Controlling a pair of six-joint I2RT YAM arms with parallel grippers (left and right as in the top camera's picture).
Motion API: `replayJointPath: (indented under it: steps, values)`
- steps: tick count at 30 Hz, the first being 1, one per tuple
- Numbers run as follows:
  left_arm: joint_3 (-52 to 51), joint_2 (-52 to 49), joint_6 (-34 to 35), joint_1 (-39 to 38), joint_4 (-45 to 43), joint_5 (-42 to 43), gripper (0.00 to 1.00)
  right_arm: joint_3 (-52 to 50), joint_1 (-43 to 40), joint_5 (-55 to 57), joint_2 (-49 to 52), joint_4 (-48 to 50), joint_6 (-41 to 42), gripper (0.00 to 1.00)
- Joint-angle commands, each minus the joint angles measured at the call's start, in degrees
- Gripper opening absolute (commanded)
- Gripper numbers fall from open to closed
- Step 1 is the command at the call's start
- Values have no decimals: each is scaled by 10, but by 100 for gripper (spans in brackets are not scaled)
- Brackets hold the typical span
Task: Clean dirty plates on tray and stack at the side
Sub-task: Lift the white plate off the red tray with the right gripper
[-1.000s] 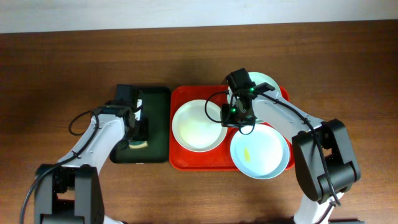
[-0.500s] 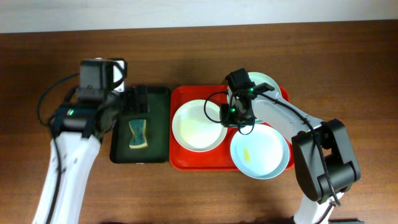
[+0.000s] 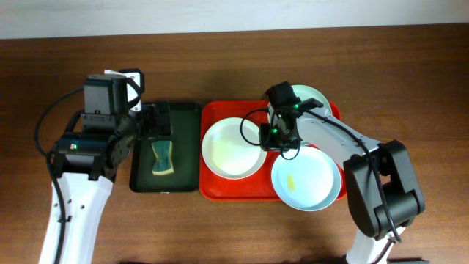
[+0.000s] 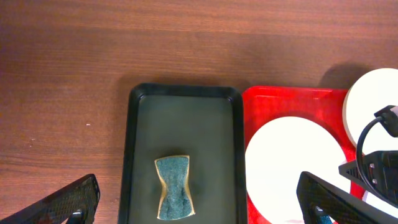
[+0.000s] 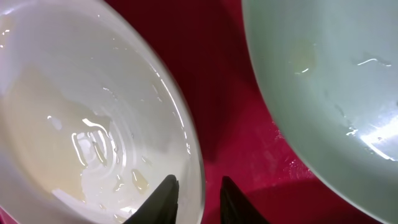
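- Right end effector [image 5: 199, 182]: fingers narrowly parted, straddling the white plate [image 5: 87, 118] rim, not clamped. Seat deeper, then close squarely.
- Left end effector [image 4: 199, 202]: spread wide, empty; the sponge [image 4: 173, 186] lies below, between its fingers.
- Plate rests on the red tray [image 5: 236, 118] beneath — lift gently.

No legible text, labels, brands or numbers anywhere. Checked plates [image 3: 233, 147], red tray [image 3: 216, 187], green tray [image 3: 187, 139], sponge [image 3: 161, 158] and table [image 3: 220, 59]: all plain surfaces. Arm housings too small in the overhead view to make out any marking.
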State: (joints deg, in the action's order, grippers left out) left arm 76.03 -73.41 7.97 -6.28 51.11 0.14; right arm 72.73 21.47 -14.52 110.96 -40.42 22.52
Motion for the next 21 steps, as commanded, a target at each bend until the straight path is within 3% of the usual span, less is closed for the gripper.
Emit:
replayJointPath:
  steps: [1,3,10,11,21]
  values:
    - [5,3,3,1,1,-5,99,-8,7,2,0,0,3,22]
    - [5,3,3,1,1,-5,99,-14,11,14,0,2,3,13]
    - [5,3,3,1,1,-5,99,-14,13,16,0,2,3,9]
    - [5,3,3,1,1,-5,99,-13,13,16,0,2,3,4]
    - [5,3,3,1,1,-5,99,90,-14,10,-1,-112,2,4]
